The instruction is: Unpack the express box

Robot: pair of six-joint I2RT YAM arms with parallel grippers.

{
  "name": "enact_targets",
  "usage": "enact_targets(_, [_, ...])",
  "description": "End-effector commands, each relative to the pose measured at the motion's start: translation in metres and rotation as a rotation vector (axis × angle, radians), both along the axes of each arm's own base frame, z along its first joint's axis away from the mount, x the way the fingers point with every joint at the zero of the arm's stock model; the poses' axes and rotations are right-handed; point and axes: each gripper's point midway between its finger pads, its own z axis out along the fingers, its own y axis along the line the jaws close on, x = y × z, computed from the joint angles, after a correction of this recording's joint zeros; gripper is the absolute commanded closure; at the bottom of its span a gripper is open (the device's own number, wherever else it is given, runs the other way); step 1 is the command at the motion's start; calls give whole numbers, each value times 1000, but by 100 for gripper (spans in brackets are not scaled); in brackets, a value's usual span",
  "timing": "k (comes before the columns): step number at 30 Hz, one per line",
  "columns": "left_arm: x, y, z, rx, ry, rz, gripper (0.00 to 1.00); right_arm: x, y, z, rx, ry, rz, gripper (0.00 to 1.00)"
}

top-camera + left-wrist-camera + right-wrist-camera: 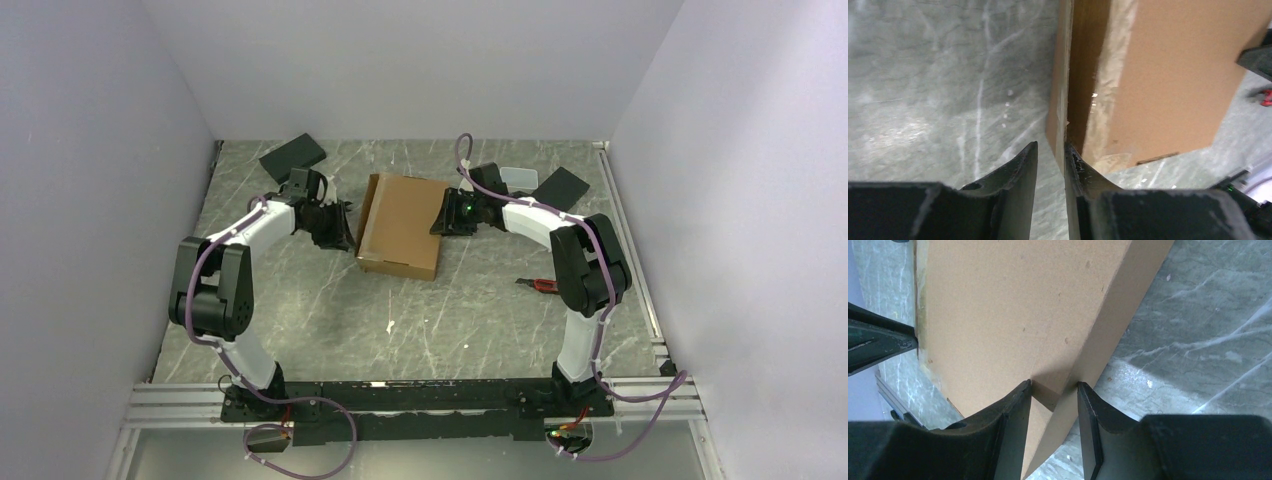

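The express box (402, 225), a flat brown cardboard mailer, lies mid-table with its lid flap lifted slightly along the left edge. My left gripper (345, 222) is at that edge. In the left wrist view its jaws (1052, 150) are narrowly open and straddle the flap's edge (1058, 100), with a gap beside the left finger. My right gripper (452, 214) is at the box's right edge. In the right wrist view it (1054, 389) is closed around the corner of the box (1013, 310), with both fingertips touching cardboard.
Black flat blocks lie at the back left (292, 155) and back right (560, 187), with a small white case (518, 177) beside the right one. A red-handled tool (540, 286) lies right of the box. Walls close in the table on three sides.
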Motion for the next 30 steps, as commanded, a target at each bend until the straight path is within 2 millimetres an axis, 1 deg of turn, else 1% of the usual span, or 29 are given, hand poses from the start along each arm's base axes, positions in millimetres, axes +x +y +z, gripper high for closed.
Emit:
enact_targets(1, [-17, 26, -23, 146, 73, 28, 69, -9, -11, -18, -70, 30, -10, 60])
enact_targets(6, [-19, 30, -27, 161, 84, 34, 69, -9, -11, -18, -68, 28, -10, 60])
enact_targets(8, [-19, 26, -25, 140, 80, 27, 69, -10, -11, -18, -67, 29, -9, 60])
enact_targets(10, [-15, 20, -18, 108, 61, 12, 66, -10, -10, -17, -66, 25, -6, 60])
enact_targets(14, [2, 0, 9, -19, -22, -19, 51, -9, -10, -14, -62, 17, -3, 60])
enact_targets(16, [14, -8, 19, -78, -41, -26, 49, -9, -9, -13, -59, 15, -2, 61])
enact_targets(18, [31, -14, 21, -121, -44, -29, 49, -9, -9, -12, -56, 14, -1, 61])
enact_targets(22, [58, -21, 12, -163, -19, -26, 53, -9, -8, -11, -57, 10, 1, 61])
enact_targets(25, [76, -18, -3, -133, -1, -6, 58, -9, -8, -11, -55, 10, 3, 61])
enact_targets(28, [88, -15, -15, -122, 12, 7, 59, -8, -7, -11, -50, 10, 6, 61])
enact_targets(30, [95, -15, -18, -130, 1, 6, 61, -8, -6, -12, -48, 11, 6, 61])
